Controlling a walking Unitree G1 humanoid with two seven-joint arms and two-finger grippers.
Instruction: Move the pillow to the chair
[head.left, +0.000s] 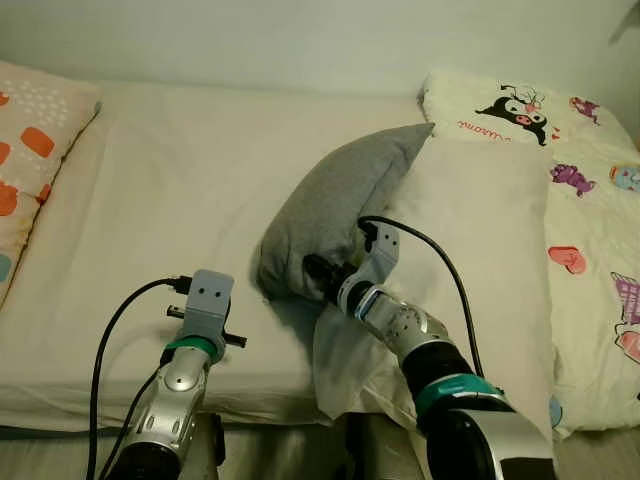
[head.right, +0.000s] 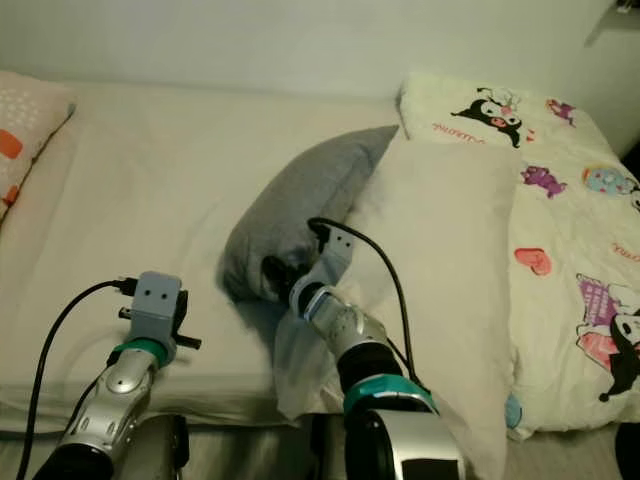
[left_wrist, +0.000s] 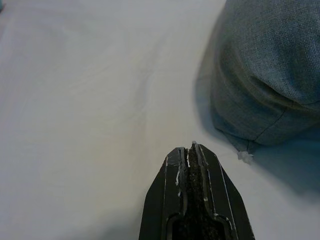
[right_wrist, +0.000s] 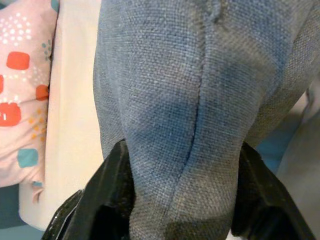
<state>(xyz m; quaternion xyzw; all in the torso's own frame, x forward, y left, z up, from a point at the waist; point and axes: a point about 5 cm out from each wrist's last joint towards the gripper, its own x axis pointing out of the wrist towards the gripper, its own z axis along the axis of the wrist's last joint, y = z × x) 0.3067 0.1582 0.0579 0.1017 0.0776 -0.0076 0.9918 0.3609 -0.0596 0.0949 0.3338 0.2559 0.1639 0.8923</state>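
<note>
From the head camera, a bed with a cream sheet (head.left: 200, 200) fills the room ahead. A grey pillow (head.left: 335, 205) stands tilted near the middle of the bed, leaning against a large cream pillow (head.left: 480, 260) beside a cartoon-print quilt (head.left: 590, 200). The right gripper (head.left: 322, 272) reaches in at the grey pillow's near lower corner. The left gripper (head.left: 207, 330) hovers over bare sheet near the bed's front edge, apart from the pillow. A patterned pillow (head.left: 30, 150) lies at the far left.

The left wrist camera shows its two black fingers (left_wrist: 192, 200) pressed together, holding nothing, with the grey pillow's corner just ahead to one side.

The right wrist camera shows grey woven cloth bulging between the two black fingers (right_wrist: 112, 195), which are spread around a thick fold and clamped on it.

The step in hand looks like the grasp, just secured. No chair is in sight, so the next move likely calls for lifting the pillow off the bed, then turning to find the chair without letting the soft fold slip.
</note>
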